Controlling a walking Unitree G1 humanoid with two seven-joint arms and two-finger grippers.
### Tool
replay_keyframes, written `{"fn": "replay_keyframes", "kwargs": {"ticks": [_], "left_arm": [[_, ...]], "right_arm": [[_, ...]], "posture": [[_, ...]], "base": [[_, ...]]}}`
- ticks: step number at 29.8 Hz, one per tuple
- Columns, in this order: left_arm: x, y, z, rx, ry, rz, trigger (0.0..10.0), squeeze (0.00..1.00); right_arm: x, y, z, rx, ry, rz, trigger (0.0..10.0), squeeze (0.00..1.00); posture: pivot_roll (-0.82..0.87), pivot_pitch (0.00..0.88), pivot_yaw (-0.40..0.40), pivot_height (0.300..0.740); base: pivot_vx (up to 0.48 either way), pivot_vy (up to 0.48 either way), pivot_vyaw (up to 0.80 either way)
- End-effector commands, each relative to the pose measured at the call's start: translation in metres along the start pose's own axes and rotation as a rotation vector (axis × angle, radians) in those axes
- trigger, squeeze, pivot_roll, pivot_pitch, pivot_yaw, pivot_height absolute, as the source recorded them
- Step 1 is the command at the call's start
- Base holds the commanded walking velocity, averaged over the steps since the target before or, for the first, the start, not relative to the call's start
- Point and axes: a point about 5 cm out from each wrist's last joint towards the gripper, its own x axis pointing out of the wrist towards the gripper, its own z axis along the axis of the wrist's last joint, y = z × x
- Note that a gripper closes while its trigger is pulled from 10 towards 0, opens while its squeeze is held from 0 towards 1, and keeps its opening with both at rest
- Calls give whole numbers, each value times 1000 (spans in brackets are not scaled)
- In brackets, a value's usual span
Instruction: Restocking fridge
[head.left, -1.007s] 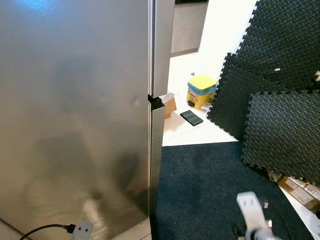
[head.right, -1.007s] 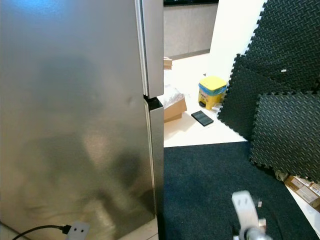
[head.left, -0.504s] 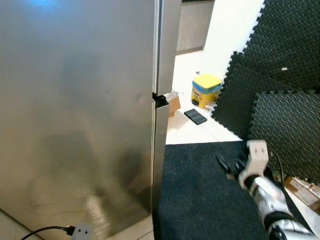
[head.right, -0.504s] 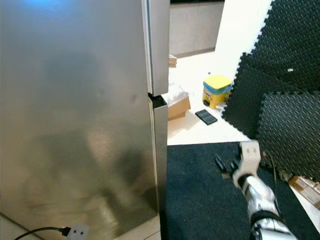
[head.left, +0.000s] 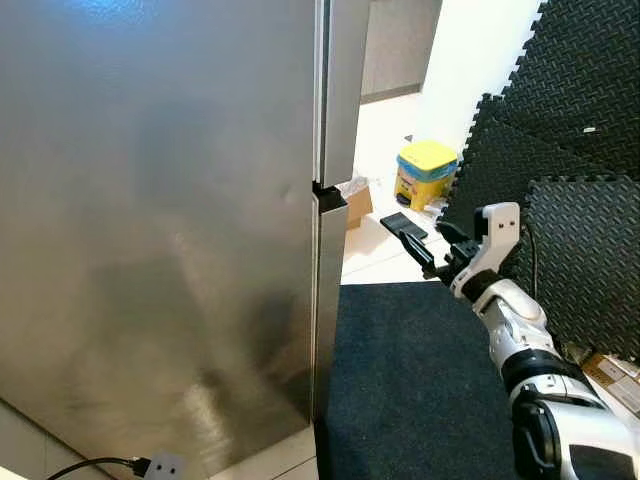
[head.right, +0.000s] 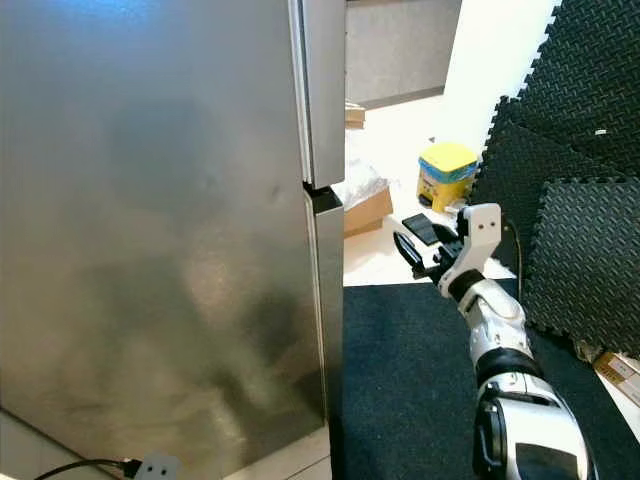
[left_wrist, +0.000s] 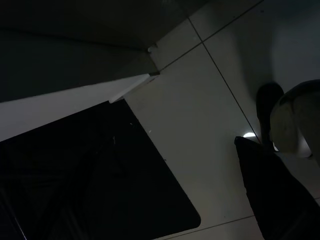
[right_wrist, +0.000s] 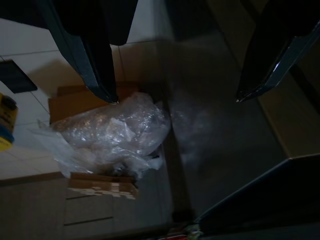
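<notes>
Fridge (head.left: 150, 220) takes up the left of the head views, steel doors shut, seam between upper and lower door at the right edge. Dark carpet (head.left: 410, 380) lies on the floor right of it, pale tile beyond. Black foam mats (head.left: 560, 150) lean against the wall on the right. Right arm is raised over the carpet, right gripper (head.left: 428, 248) pointing toward the fridge's edge, fingers (right_wrist: 95, 60) spread wide, holding nothing. Right wrist view: cardboard box (right_wrist: 80, 97) with a clear plastic bag (right_wrist: 110, 130) on it, beside the fridge. Yellow bin (head.left: 426, 173) and a flat black slab (head.left: 403, 224) sit on the tile. Left gripper: very dark wrist view, jaw state cannot tell.
</notes>
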Motion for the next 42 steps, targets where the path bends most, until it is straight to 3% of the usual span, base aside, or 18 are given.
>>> {"fn": "replay_keyframes", "kwargs": {"ticks": [1,9,18,27,35,42], "left_arm": [[-2,8,-9,23,19,15,10000,0],[-3,11,-14,28,30,20,10000,0],[-4,8,-19,27,34,14,10000,0],[-4,7,-21,28,35,12,10000,0],[-4,7,-22,34,35,10,10000,0],[-4,7,-18,40,27,8,10000,0]], "right_arm": [[6,7,-2,-4,30,39,10000,0],[23,19,1,-104,107,68,10000,0],[43,38,13,-149,89,100,10000,0],[51,49,12,-183,112,128,10000,0],[50,47,8,-218,138,80,10000,0],[50,38,10,-237,128,-73,10000,0]], "posture": [[65,38,30,740],[68,57,28,740],[76,83,23,740],[78,93,20,740],[75,89,24,740],[75,84,24,740]], "base": [[0,0,0],[0,0,0],[0,0,500],[0,0,0],[0,0,0],[0,0,0]]}}
